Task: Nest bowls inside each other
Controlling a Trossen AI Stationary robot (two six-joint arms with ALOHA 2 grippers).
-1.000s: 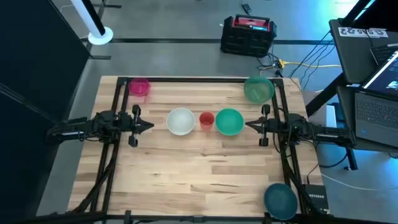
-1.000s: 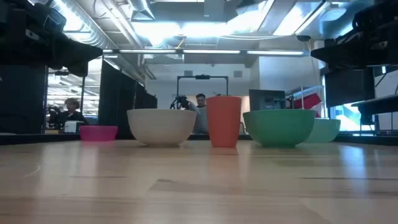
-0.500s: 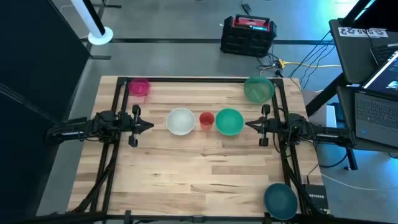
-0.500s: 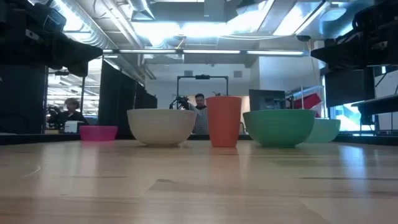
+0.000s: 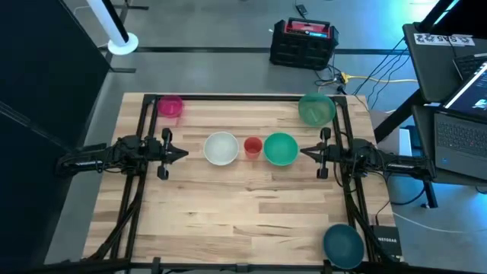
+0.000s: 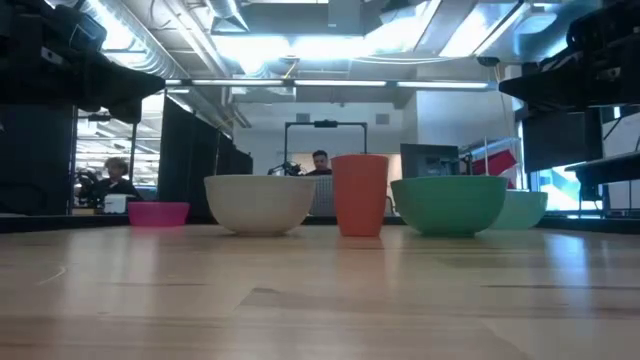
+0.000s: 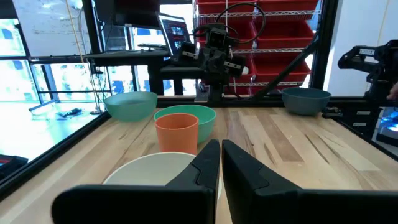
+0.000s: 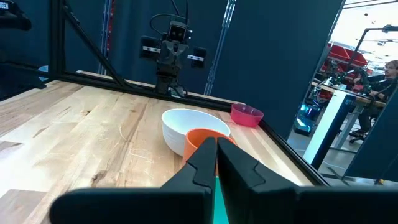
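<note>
Wooden desk (image 5: pixel 251 213) carries five separate bowls: white bowl (image 5: pixel 221 148) and green bowl (image 5: pixel 281 148) flank a red cup (image 5: pixel 253 147) at centre, with pink bowl (image 5: pixel 170 106), pale green bowl (image 5: pixel 316 109) and teal bowl (image 5: pixel 342 245) at the edges. Left gripper (image 5: pixel 181 154) and right gripper (image 5: pixel 306 154) face inward, fingers pinched shut, holding nothing. Any reach between the central bowls risks toppling the close-standing cup.

Wooden table (image 5: pixel 251 205) with a red cup (image 5: pixel 253 146) at centre — white bowl (image 5: pixel 221 148) just left of it, green bowl (image 5: pixel 281 148) just right. Pink bowl (image 5: pixel 170 106) far-left of the cup, pale green bowl (image 5: pixel 316 109) far-right, teal bowl (image 5: pixel 342 245) near-right — all separate.
</note>
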